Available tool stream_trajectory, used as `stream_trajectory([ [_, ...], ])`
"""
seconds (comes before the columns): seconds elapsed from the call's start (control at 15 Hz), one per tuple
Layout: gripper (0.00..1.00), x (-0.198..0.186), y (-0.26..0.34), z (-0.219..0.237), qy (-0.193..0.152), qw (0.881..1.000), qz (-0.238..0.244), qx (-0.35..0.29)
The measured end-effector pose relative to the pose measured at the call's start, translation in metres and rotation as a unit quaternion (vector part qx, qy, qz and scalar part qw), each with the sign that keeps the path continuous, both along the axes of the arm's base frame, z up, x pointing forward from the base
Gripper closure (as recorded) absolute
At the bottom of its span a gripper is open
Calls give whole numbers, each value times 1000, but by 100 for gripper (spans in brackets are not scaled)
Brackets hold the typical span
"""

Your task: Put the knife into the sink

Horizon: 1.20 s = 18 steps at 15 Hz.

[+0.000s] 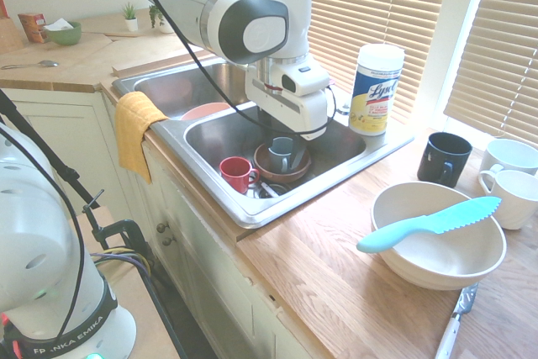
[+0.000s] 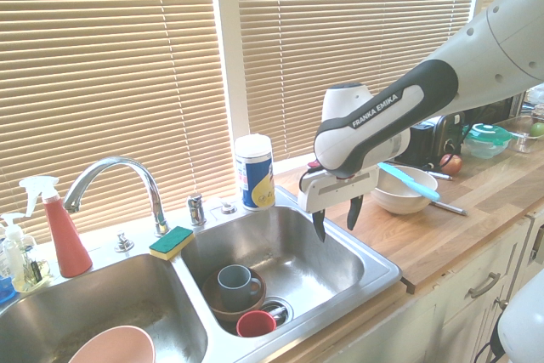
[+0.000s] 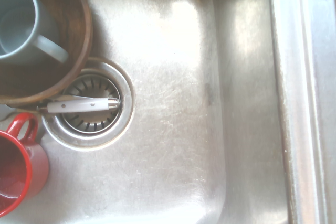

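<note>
"Turquoise, that knife (image 1: 430,224), and where was it?"

"Across the cream bowl (image 1: 439,245) on the wooden counter (image 1: 303,266), its rounded handle over one side of the rim and its serrated blade over the other."

"So it was outside the sink (image 2: 280,252)?"

"Yes, the bowl stood on the counter beside it. A slim utensil (image 1: 456,325) with a white handle lay on the wood near the bowl."

"And the gripper (image 2: 337,220)?"

"It hung above the basin nearer the bowl, its two fingers spread apart and pointing down, with nothing between them."

"What was in that basin?"

"A brown bowl (image 3: 79,35) with a grey-blue mug (image 3: 21,22) in it, a red mug (image 3: 21,169) close by, and a white-handled piece (image 3: 79,105) lying over the drain (image 3: 92,124). The other basin had a pink bowl (image 2: 115,348) in it."

"Anything around the rim?"

"A green and yellow sponge (image 2: 172,242) sat between the tall chrome faucet (image 2: 119,172) and the wipes canister (image 2: 254,172). A yellow cloth (image 1: 136,132) was draped over the front edge."
</note>
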State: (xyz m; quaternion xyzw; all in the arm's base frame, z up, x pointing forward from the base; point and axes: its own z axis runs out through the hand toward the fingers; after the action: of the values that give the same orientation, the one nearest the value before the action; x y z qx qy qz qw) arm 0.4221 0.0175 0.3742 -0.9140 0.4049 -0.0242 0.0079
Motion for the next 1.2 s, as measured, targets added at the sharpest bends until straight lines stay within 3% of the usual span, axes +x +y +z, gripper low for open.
stream_trajectory([
  [0.33,0,12,-6,18,-22,1000,-4,-5],
  [0.67,0,37,-89,84,-67,996,-55,-18],
  [0.87,0,30,-153,102,-55,995,-84,-16],
  [1.2,0,8,-232,88,-25,994,-106,-17],
])
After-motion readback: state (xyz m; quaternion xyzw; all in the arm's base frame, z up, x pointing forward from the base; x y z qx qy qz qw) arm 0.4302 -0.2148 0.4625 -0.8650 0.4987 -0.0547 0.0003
